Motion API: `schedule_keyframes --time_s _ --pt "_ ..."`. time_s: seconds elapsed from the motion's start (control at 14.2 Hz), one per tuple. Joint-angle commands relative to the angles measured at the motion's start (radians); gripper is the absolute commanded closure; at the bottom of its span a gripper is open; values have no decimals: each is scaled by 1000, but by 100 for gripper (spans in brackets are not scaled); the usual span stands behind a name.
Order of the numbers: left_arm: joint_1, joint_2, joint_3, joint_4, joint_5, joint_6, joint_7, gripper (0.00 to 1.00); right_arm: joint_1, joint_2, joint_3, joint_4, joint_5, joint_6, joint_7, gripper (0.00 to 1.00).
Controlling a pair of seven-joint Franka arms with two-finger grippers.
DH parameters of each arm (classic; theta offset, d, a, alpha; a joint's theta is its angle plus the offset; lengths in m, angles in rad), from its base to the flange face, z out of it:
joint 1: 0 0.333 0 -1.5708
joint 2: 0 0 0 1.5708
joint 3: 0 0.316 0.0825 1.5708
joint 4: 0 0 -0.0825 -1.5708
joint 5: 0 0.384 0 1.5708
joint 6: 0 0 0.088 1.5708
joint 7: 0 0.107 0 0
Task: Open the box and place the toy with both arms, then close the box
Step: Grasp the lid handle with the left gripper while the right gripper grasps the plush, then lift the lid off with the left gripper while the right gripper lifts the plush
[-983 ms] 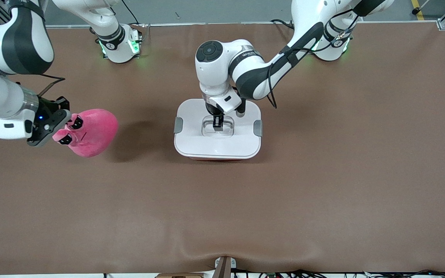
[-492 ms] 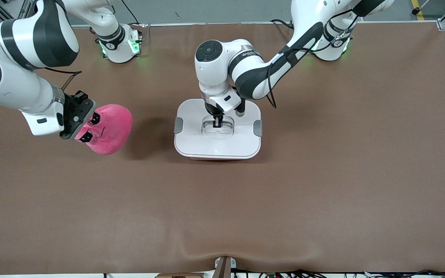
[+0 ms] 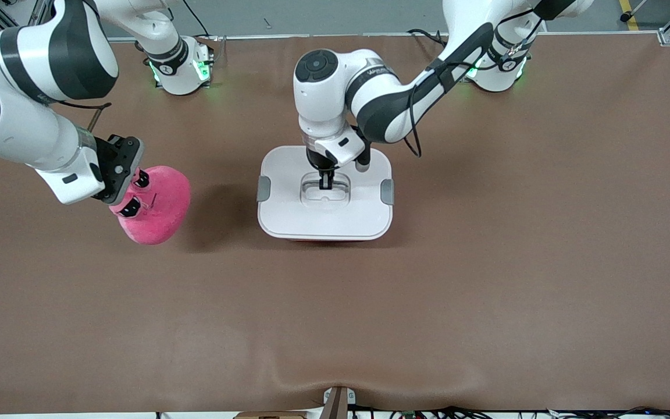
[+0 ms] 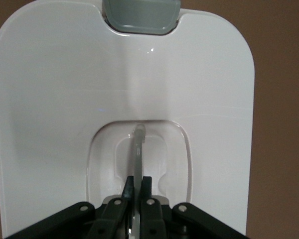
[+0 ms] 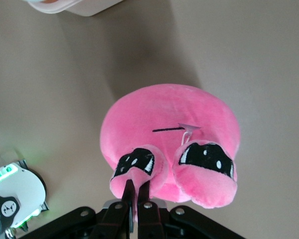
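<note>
The box (image 3: pixel 288 209) stands mid-table with its white lid on; a sliver of pink tub (image 3: pixel 323 238) shows under the lid's near edge. My left gripper (image 3: pixel 324 185) is shut on the clear handle (image 3: pixel 335 187) in the lid's recess. The left wrist view shows the fingers (image 4: pixel 148 185) pinching the handle's upright bar (image 4: pixel 138 144) over the lid (image 4: pixel 65 99). My right gripper (image 3: pixel 128 189) is shut on one eye of the hot-pink toy (image 3: pixel 157 215) and holds it above the table, beside the box toward the right arm's end. The toy (image 5: pixel 169 119) hangs from the right gripper (image 5: pixel 138 185).
Grey clips (image 3: pixel 263 188) (image 3: pixel 387 192) sit at the lid's two ends; one shows in the left wrist view (image 4: pixel 142 15). The right arm's green-lit base (image 3: pixel 181 67) and the left arm's base (image 3: pixel 501 64) stand at the table's back. A corner of the box (image 5: pixel 74 5) shows in the right wrist view.
The right gripper has carried the toy toward the box and turned it. The left arm has risen a little, and the lid looks slightly raised and shifted toward the right arm's end.
</note>
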Motion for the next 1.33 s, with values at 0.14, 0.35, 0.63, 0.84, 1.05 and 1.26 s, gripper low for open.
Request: schedule_keyframes --time_s 0.14,0.35,0.63,0.84,1.05,1.26 --pt "90 -148 -1 -7 -122 -135 273 100 91 -10 -5 16 -11 21 -38 100" --pt "233 -237 -1 -7 -251 -192 599 100 158 -16 -5 18 -11 53 -53 100" --pt "402 -297 -1 -8 -323 -282 960 100 232 -29 -3 19 28 105 -65 100" --pt "538 -317 -1 -7 -397 -332 1228 100 328 -29 -5 44 19 131 -59 100" --pt "598 -326 -1 -7 -435 -355 1370 100 417 -25 -6 56 -17 165 -49 100" --pt "666 -326 -3 -5 -443 -391 1523 100 471 -19 -6 56 -47 203 -35 100"
